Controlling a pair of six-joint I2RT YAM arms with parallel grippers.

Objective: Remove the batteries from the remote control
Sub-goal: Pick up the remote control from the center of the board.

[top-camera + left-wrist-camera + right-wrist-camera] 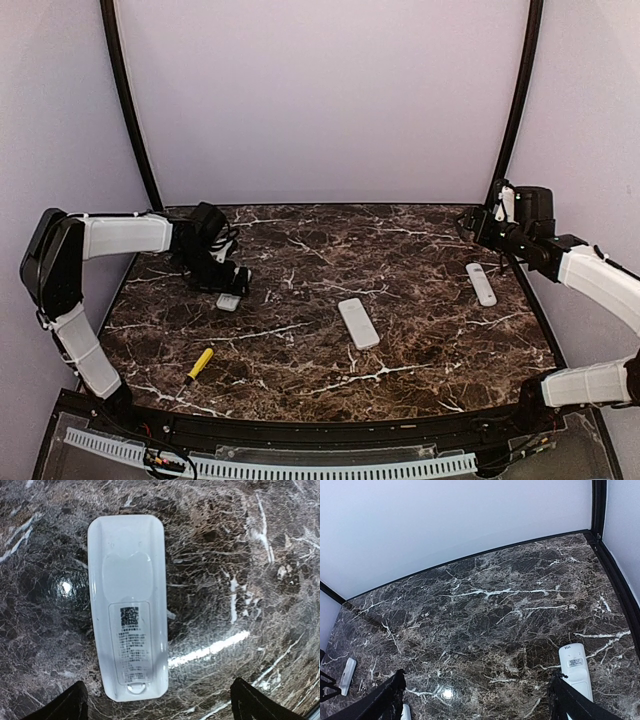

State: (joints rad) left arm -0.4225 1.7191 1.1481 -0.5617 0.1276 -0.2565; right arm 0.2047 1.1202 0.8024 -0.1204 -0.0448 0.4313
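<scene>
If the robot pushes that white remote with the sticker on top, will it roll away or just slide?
Probably slide, not roll: the remote is flat and lies back-up on the shiny marble table. It looks like hard plastic, so it likely won't bend. Its smooth rounded edges may be slippery for the open fingers.
</scene>
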